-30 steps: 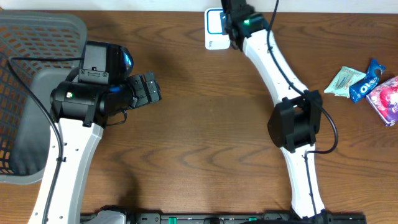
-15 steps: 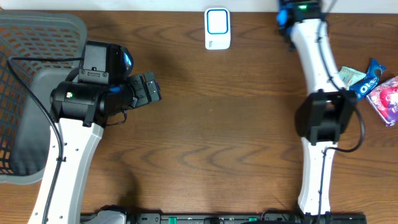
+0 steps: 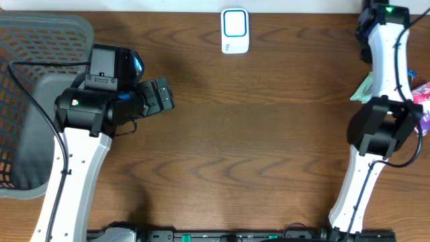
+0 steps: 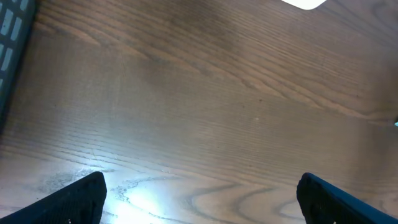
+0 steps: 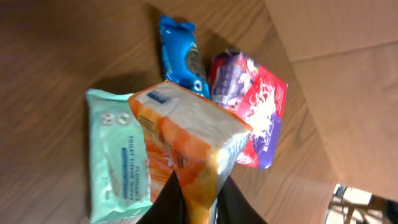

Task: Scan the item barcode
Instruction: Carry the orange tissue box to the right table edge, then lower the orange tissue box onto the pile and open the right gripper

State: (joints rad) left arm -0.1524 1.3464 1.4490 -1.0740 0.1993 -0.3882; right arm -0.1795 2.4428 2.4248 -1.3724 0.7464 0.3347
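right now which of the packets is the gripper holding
The orange packet, pinched in the right gripper; the green wipes, blue cookie pack and purple bag lie on the table.

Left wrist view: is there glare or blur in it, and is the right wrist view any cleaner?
Left wrist view: a pale glare patch on the table near the bottom edge, between the fingers of the open left gripper; the white shape at the top edge is blown out; grain sharp. Right wrist view: no glare; the orange pack pinched in the right gripper looks slightly soft.
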